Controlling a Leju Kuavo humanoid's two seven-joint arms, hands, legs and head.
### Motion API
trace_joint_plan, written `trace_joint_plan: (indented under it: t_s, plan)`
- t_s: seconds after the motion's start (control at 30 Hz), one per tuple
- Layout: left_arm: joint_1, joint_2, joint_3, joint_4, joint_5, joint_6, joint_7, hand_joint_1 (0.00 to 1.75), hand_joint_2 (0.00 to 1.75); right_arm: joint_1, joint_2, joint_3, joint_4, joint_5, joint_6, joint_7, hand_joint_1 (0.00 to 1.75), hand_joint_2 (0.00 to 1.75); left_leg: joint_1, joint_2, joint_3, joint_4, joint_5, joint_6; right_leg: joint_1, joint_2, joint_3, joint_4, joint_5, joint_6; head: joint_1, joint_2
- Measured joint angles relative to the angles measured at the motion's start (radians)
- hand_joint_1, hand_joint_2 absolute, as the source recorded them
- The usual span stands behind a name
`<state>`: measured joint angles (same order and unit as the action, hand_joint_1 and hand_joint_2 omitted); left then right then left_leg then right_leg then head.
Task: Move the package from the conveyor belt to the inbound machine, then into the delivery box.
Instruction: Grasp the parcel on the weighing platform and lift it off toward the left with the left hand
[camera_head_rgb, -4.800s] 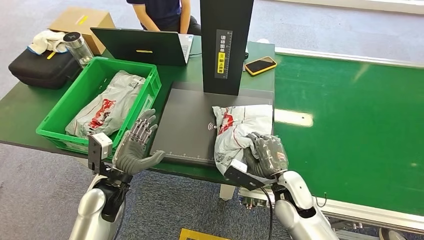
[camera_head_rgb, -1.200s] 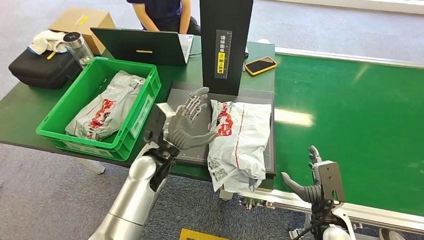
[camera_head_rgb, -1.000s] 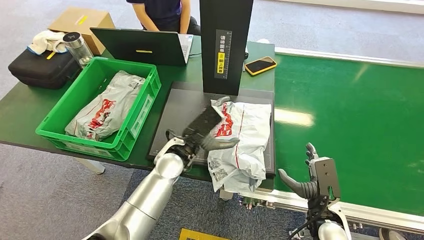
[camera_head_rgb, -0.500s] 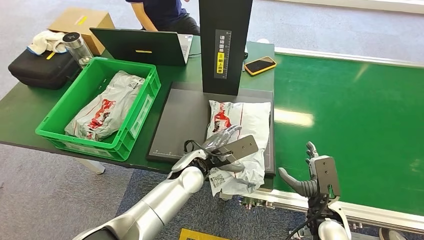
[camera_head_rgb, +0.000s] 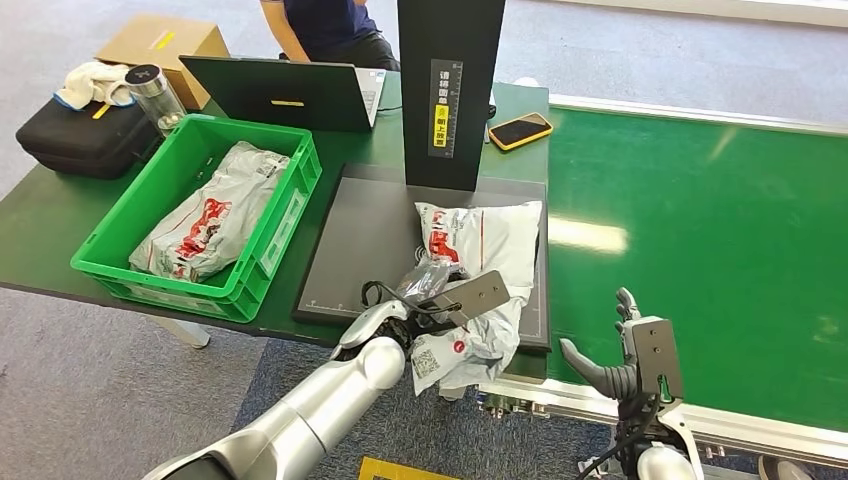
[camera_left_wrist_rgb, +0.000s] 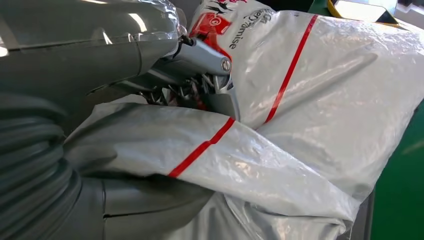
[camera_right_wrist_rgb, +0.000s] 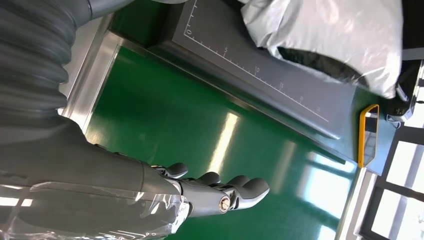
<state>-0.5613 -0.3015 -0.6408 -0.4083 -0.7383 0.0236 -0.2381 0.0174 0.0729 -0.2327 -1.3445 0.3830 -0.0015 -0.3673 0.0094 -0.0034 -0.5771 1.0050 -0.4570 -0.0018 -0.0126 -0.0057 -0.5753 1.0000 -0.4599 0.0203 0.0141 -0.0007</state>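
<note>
The package (camera_head_rgb: 483, 243), a white plastic mailer with red stripes and print, lies on the dark plate of the inbound machine (camera_head_rgb: 358, 240), its near end hanging over the table edge. My left hand (camera_head_rgb: 430, 285) grips that near end; in the left wrist view its fingers (camera_left_wrist_rgb: 200, 75) dig into a fold of the package (camera_left_wrist_rgb: 325, 100), with the thumb underneath. My right hand (camera_head_rgb: 612, 362) is open and holds nothing, hanging over the near rail of the green conveyor belt (camera_head_rgb: 700, 230). The right wrist view shows its spread fingers (camera_right_wrist_rgb: 220, 192) above the belt (camera_right_wrist_rgb: 165, 115).
The green delivery box (camera_head_rgb: 105, 250), left of the plate, holds another package (camera_head_rgb: 205, 215). The machine's black column (camera_head_rgb: 450, 90) rises behind the plate. Behind lie a laptop (camera_head_rgb: 280, 95), a yellow-cased phone (camera_head_rgb: 519, 129), a black bag (camera_head_rgb: 80, 140) and a bottle (camera_head_rgb: 155, 92). A person (camera_head_rgb: 325, 25) sits beyond the table.
My right hand let go of the package and drew back to the belt's near rail. My left arm swung from beside the green box across the plate and closed on the package's near end.
</note>
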Motion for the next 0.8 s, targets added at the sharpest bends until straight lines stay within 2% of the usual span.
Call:
trace_joint_plan:
  t_s: [0.33, 0.6, 0.67, 0.8]
  plan:
    - [0.015, 0.009, 0.013, 0.000, -0.008, 0.041, -0.034, 1.75, 1.75, 0.016, 0.001, -0.002, -0.026, 0.000, 0.000, -0.001, 0.00, 1.75, 0.000, 0.000, 0.000, 0.000, 0.000, 0.000, 0.000, 0.000, 0.000, 0.000, 0.000, 0.000, 0.000, 0.000]
    - [0.025, 0.016, 0.058, -0.001, 0.002, 0.159, -0.072, 1.75, 1.75, 0.024, 0.003, -0.018, -0.052, 0.000, 0.004, -0.002, 0.00, 1.75, 0.000, 0.000, 0.000, 0.000, 0.000, 0.000, 0.000, 0.000, 0.000, 0.000, 0.000, 0.000, 0.000, 0.000]
    - [0.031, 0.019, 0.072, -0.009, 0.007, 0.217, -0.088, 1.75, 1.75, 0.026, 0.003, -0.022, -0.057, -0.001, 0.005, -0.002, 0.00, 1.75, 0.000, 0.000, 0.000, 0.000, 0.000, 0.000, 0.000, 0.000, 0.000, 0.000, 0.000, 0.000, 0.000, 0.000]
    - [0.043, 0.038, 0.116, -0.064, -0.001, 0.421, -0.130, 1.75, 1.75, 0.036, 0.004, -0.031, -0.070, -0.004, 0.010, -0.002, 0.00, 1.75, 0.000, 0.000, 0.000, 0.000, 0.000, 0.000, 0.000, 0.001, -0.001, 0.000, 0.000, 0.000, 0.000, 0.000]
